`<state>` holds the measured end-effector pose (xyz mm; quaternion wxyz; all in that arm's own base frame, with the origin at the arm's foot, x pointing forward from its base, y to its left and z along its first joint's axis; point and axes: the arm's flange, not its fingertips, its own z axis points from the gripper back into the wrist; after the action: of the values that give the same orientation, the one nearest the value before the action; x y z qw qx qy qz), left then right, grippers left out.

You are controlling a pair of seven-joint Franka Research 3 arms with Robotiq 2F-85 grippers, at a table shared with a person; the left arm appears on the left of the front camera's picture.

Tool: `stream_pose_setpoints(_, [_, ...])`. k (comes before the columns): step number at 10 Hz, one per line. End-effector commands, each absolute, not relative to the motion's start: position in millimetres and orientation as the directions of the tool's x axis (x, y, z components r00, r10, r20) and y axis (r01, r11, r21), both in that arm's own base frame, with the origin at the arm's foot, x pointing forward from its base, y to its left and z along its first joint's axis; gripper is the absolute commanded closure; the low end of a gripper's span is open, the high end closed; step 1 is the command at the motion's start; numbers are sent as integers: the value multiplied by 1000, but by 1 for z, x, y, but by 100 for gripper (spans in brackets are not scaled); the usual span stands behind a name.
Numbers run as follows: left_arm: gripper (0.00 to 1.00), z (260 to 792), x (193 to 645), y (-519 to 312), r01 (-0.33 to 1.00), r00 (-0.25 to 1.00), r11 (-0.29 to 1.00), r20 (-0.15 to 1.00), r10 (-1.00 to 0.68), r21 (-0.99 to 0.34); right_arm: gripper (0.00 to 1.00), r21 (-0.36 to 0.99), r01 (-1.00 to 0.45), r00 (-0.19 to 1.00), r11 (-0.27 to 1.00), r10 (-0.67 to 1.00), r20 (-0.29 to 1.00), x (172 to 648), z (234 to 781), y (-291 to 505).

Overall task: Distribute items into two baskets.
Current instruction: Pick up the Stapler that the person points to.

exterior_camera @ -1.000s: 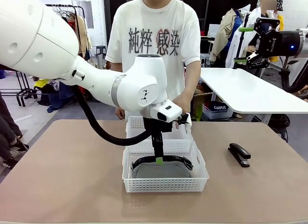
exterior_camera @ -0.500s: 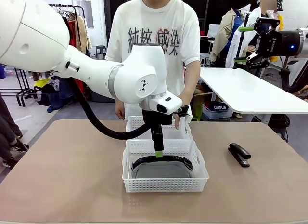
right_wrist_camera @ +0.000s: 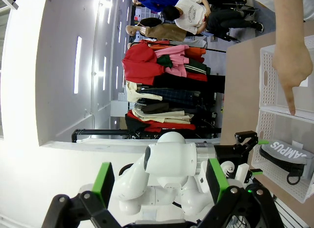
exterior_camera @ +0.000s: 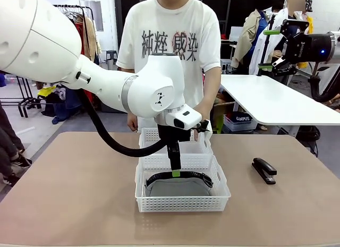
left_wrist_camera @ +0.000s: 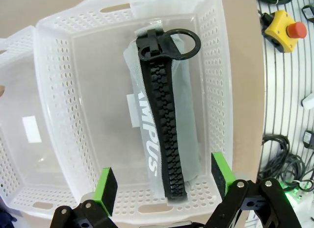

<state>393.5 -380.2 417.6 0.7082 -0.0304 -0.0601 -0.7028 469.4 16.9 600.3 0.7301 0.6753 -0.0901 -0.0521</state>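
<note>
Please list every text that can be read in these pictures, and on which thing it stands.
"純粹 感染": on the person's white T-shirt.
"AMPUS", its start hidden: on the grey pouch lying in the near basket.
Print on the box under the far table: "CAMPUS".

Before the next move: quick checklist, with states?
1. Pouch in near basket: ok, lies flat inside.
2. Left gripper off the pouch: ok, open, pads either side of it, not clamped.
3. Right gripper free: ok, open, holds nothing, raised well off the table.
4. Stapler free to pick: ok, alone on the table, right of the baskets.
5. Far basket free of hands: not ok, the person's hand points a finger at it.
6. Clearance between left gripper and near basket wall: cannot tell.
</note>
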Motion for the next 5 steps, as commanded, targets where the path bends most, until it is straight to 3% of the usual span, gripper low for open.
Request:
stream_pose_setpoints(1, [0,420,394,-379,999,2,8,134,-991,51,0,996,-46,978,82,-198,61,469,601,17])
stream_pose_setpoints(5, [0,464,398,-351,994,107,99,198,-974,-47,0,996,-46,978,82,-198,61,469,601,17])
